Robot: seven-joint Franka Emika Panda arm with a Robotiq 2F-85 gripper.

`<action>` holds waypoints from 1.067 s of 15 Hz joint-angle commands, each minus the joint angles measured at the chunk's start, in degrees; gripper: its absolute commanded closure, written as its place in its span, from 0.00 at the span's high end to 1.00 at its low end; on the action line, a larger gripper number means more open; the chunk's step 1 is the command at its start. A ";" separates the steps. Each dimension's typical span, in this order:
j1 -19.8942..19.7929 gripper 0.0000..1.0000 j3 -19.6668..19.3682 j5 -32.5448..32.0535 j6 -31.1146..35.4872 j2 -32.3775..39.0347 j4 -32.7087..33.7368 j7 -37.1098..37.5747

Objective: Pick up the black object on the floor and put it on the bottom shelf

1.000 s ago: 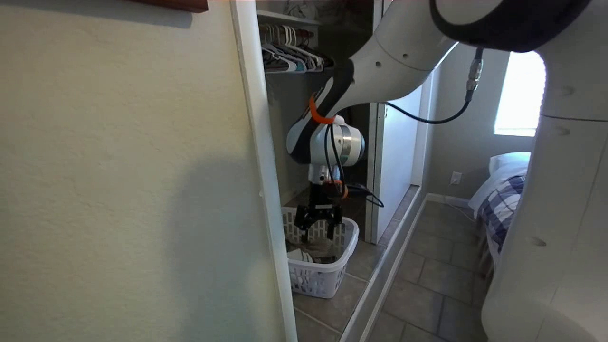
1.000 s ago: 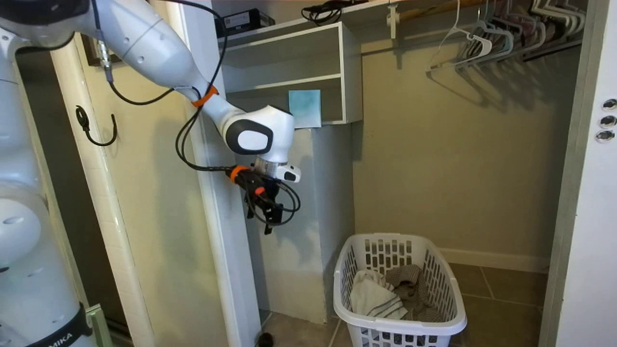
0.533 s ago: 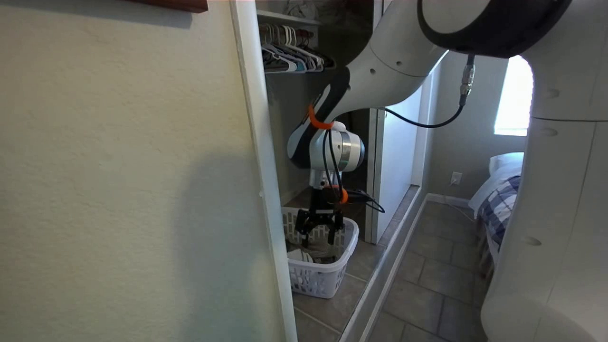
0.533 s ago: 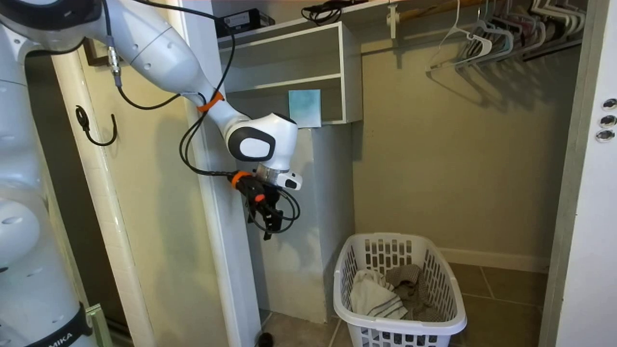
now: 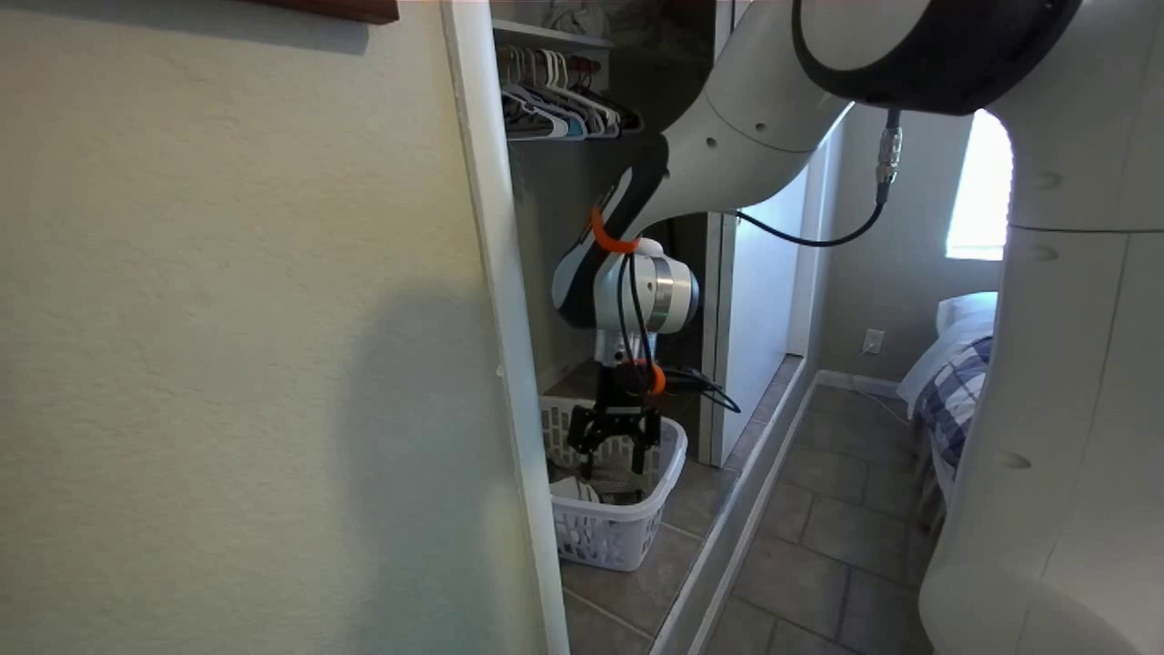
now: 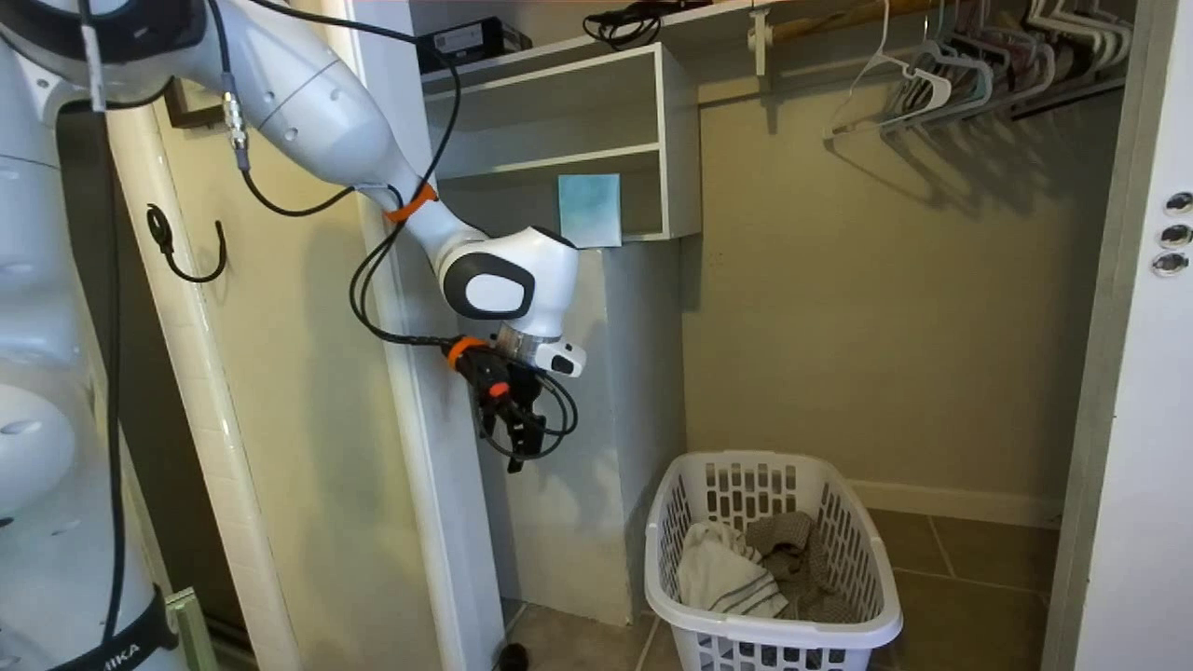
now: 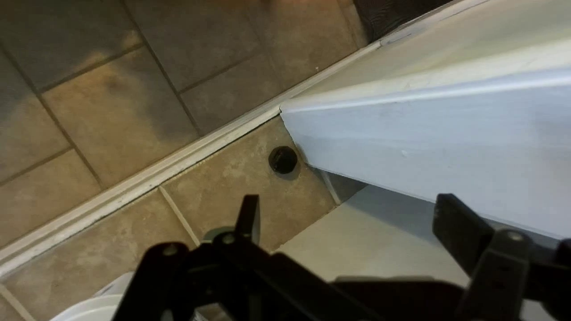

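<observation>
Hovering wide-jawed: pincer [image 7: 348,214] above black object [image 7: 283,159]

Left to right in an exterior view: the jamb [image 6: 440,457] stands left of the pincer, whose jaws are spread well apart. The black object lies on the floor [image 6: 578,641] below the pincer, well apart from it. Above right is the bottom shelf [image 6: 643,237], a blue card [image 6: 589,210] at its front. Lower right sits the basket [image 6: 774,632] with cloths [image 6: 732,578]; upper right are hangers [image 6: 974,79].

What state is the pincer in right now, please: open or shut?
Open: the wrist view shows the pincer with its fingers spread wide apart, while the black object sits on the tiled floor.
</observation>
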 commanded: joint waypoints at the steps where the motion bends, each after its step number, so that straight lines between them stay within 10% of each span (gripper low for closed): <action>1: -1.90 1.00 1.42 2.41 0.07 8.64 1.96 5.70; 16: -3.70 1.00 4.90 8.80 9.94 36.02 10.20 25.73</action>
